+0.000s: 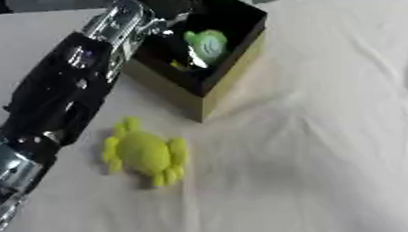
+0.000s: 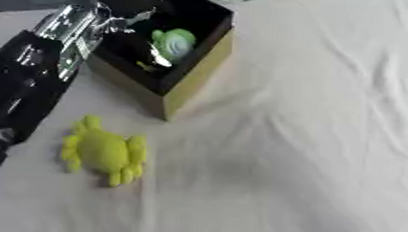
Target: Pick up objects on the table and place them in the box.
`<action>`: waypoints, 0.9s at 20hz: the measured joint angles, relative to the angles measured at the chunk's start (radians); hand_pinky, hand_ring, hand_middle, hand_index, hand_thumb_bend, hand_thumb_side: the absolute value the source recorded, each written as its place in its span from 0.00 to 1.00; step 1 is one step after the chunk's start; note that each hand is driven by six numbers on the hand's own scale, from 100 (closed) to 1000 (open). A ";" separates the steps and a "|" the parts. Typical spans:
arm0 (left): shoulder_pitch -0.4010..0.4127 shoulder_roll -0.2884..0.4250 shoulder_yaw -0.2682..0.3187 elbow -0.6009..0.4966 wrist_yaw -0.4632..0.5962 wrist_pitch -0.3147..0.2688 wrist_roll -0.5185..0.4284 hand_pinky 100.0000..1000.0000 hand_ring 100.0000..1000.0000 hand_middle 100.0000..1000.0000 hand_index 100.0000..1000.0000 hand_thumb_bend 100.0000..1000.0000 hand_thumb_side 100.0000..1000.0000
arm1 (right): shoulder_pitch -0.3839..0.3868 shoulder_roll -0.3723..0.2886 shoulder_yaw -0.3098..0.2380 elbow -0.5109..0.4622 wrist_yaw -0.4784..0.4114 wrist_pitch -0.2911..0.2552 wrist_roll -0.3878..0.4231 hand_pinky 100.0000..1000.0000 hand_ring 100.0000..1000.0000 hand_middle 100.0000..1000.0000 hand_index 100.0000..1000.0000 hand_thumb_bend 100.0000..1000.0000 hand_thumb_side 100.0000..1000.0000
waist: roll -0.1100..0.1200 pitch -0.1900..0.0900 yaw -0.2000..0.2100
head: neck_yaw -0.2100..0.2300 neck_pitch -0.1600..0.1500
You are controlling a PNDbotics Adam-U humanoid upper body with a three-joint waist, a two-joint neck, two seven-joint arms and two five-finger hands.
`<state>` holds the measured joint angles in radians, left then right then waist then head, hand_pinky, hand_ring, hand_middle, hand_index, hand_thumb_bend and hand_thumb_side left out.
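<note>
Nearest the camera, at the lower left corner, the silver and black segments of the left arm (image 1: 11, 173) are seen entering the view. The arm is stretched diagonally upward and away, its black forearm lying above the white cloth of the surface (image 1: 328, 159), with a silver wrist section at its far end.

Just beside the forearm, on its right, a yellow-green crab-shaped toy (image 1: 144, 152) is found lying flat on the surface, a rounded body with short stubby legs spread on both sides. It is close to the arm, but the two are not in contact. The toy is outside the box and near its closest corner.

Farther off, a box (image 1: 231, 74) with a black interior and tan outer walls is set cornerwise on the surface. A green rounded object (image 1: 207, 44) with a pale swirl mark is seen inside it, against the dark lining, and a small yellow shape lies just below that object.

The left robot hand (image 2: 129, 16) is reached over the near left rim of the box. Only shiny, blurred parts are visible there, so whether its fingers are spread, pressed together or pinching something cannot be told.
</note>
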<state>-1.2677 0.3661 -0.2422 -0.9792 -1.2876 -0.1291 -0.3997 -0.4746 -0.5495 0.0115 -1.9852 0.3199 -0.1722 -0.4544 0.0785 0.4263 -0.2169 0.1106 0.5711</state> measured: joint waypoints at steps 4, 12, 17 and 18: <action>0.002 0.001 0.006 -0.030 0.017 0.008 0.017 0.79 0.85 0.85 0.87 0.56 0.80 | 0.006 0.000 -0.003 0.000 0.000 0.001 -0.001 0.83 0.68 0.64 0.78 0.00 1.00 | -0.001 -0.003 0.012 | -0.004 0.009; 0.058 0.085 0.006 -0.302 0.212 0.042 0.022 0.78 0.85 0.85 0.87 0.26 0.85 | 0.033 -0.001 -0.012 0.000 0.000 0.005 -0.007 0.83 0.68 0.65 0.78 0.00 1.00 | -0.016 -0.051 0.063 | -0.034 0.053; 0.170 0.184 0.038 -0.583 0.375 0.122 0.053 0.77 0.85 0.84 0.89 0.22 0.94 | 0.051 -0.002 -0.018 0.000 0.001 0.008 -0.014 0.83 0.68 0.65 0.79 0.00 1.00 | -0.031 -0.077 0.099 | -0.049 0.081; 0.199 0.203 0.047 -0.640 0.409 0.142 0.069 0.77 0.85 0.84 0.89 0.22 0.95 | 0.054 -0.002 -0.018 0.000 0.002 0.008 -0.015 0.83 0.68 0.65 0.79 0.00 1.00 | -0.034 -0.081 0.106 | -0.052 0.086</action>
<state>-1.0687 0.5692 -0.1953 -1.6190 -0.8785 0.0129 -0.3303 -0.4210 -0.5513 -0.0066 -1.9852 0.3219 -0.1639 -0.4694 0.0440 0.3450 -0.1110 0.0583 0.6575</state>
